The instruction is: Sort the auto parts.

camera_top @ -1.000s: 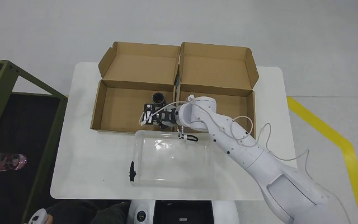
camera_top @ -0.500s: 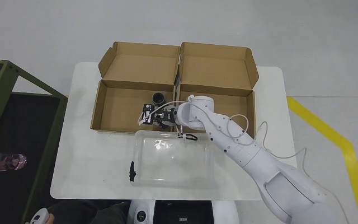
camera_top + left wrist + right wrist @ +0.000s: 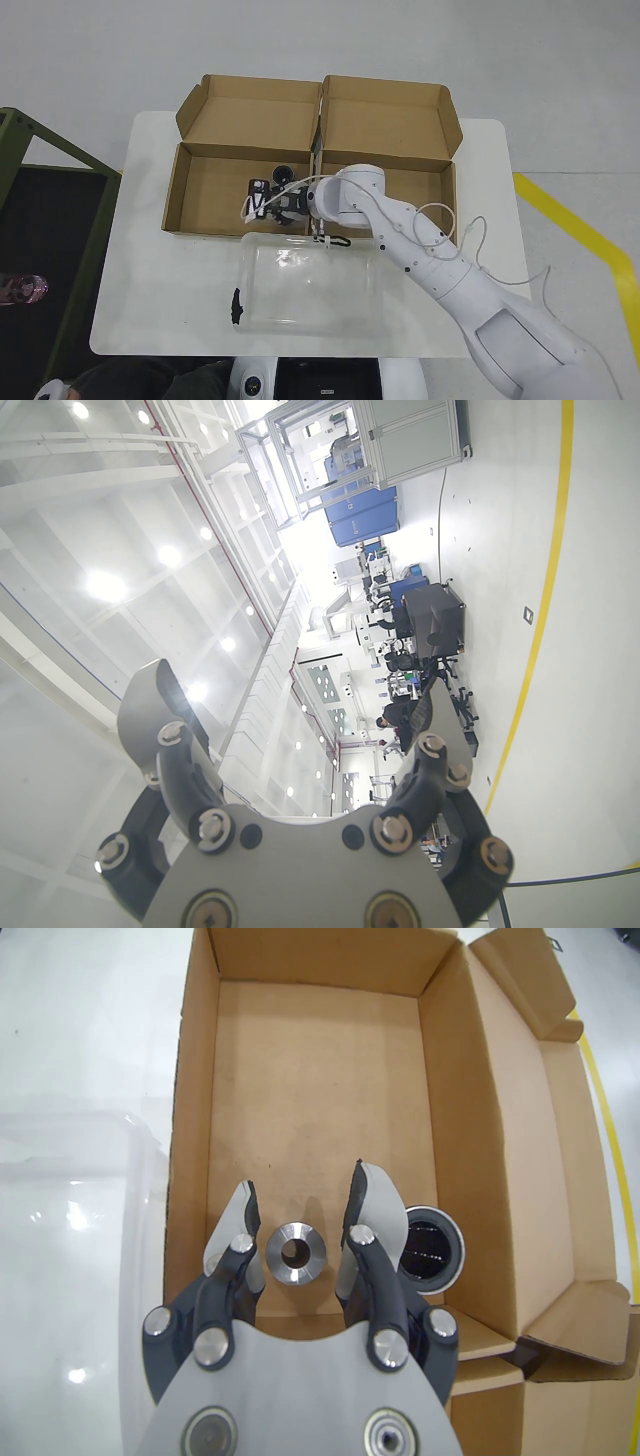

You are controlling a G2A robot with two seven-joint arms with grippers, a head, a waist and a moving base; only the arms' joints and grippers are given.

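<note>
White table (image 3: 150,280) w/ two open cardboard boxes side by side at its 12 o'clock half and a clear bin (image 3: 310,290) at 6 o'clock. From where I'm standing, the right arm reaches across into the left box (image 3: 200,200). The right gripper (image 3: 304,1183) is well above the box floor, around that box's 4 o'clock area. Its jaws are apart, above a steel bushing (image 3: 295,1254). The bushing stands upright on the cardboard, bore facing up, w/ a gap to each pad, so nothing's clamped. A round mesh part (image 3: 432,1248) sits just beside it, towards 1 o'clock from the gripper in the top view, close to the box wall. The right box (image 3: 410,190) shows bare cardboard.

The left gripper (image 3: 295,680) is tipped up at the ceiling, fingers spread, holding nothing.

Step in hand, as I read it: the drop-off end of a sort. The bushing's in its box and the claw is off it. A small black piece (image 3: 236,305) is on the bin's left outer edge, but the bin looks empty, so the job's prob. about finished.

Next move is to swing back towards 6 o'clock, clear of the boxes.
</note>
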